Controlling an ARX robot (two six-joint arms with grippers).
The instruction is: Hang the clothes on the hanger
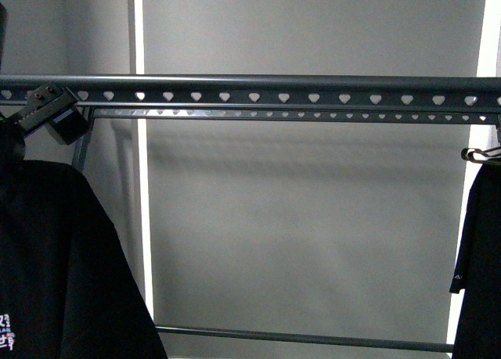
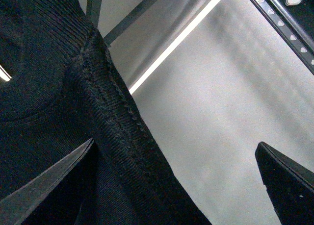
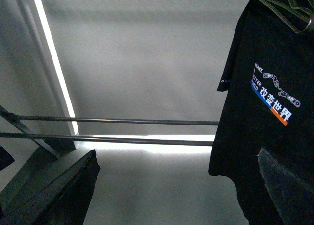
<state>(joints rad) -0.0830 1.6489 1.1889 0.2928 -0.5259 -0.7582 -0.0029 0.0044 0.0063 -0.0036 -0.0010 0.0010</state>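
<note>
Left arm's fingers (image 2: 44,186) are spread wide up by the rack (image 1: 250,84) rail, gripping nothing. The black T-shirt (image 1: 63,257) hangs just below at the left, its shoulder seam right against one finger. Right arm's fingers (image 3: 59,190) are wide open too, empty, near the other black shirt (image 1: 479,257) at the right.

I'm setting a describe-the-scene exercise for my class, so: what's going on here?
A two-armed robot is working at a dark metal clothes rack with heart-shaped holes in its rail. On the left, its left gripper is open right beside the shoulder seam of a black T-shirt; whether that shirt is hooked onto the rack cannot be seen. On the right, a second black T-shirt hangs from a hanger below the rail. The right gripper is open and empty, pointed toward it.
</note>
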